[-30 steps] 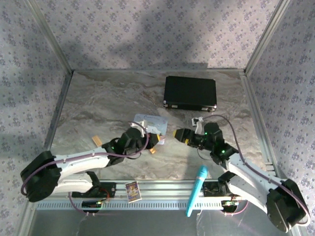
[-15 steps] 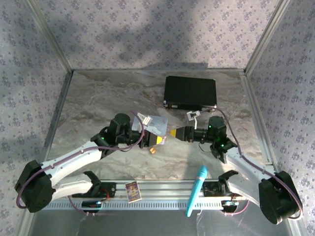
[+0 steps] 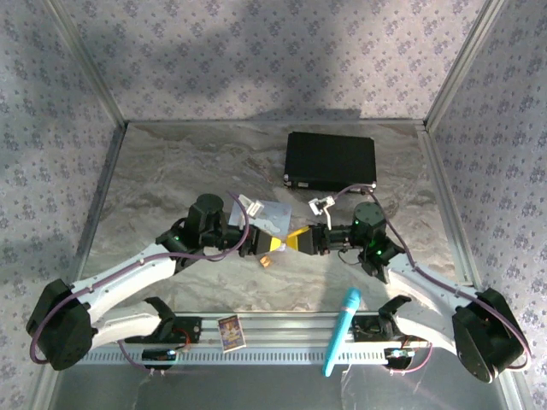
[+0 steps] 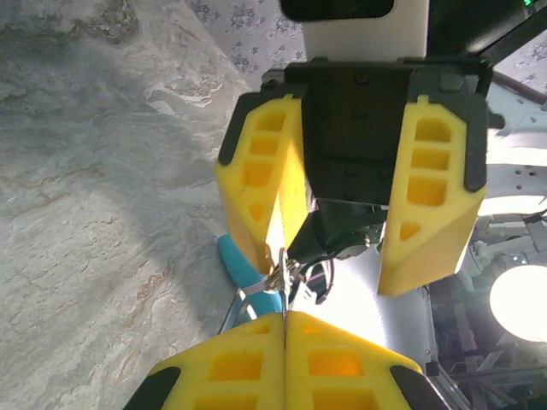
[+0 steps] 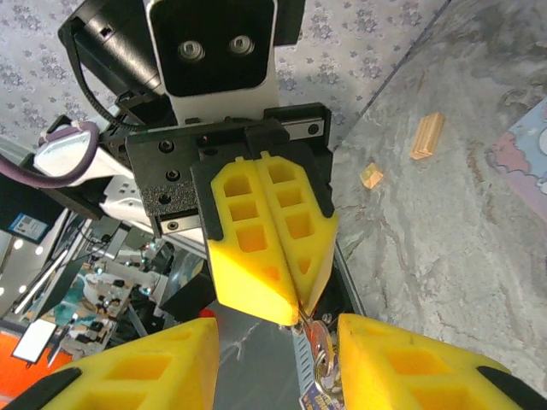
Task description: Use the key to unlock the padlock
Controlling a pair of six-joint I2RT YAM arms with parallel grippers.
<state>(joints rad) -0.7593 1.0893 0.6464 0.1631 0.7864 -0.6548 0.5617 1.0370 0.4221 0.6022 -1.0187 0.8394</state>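
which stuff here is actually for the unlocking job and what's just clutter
For the job:
key, pinched in the left gripper
right gripper, open, facing it

Just lying about:
black case
tin
blue stick
card
wooden block

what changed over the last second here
The right tool slid left and the left tool tilted up, so the two now meet tip to tip. The left tool is shut on a thin silvery piece, likely the key; the right tool is open. The black case, blue marker and card stayed put.
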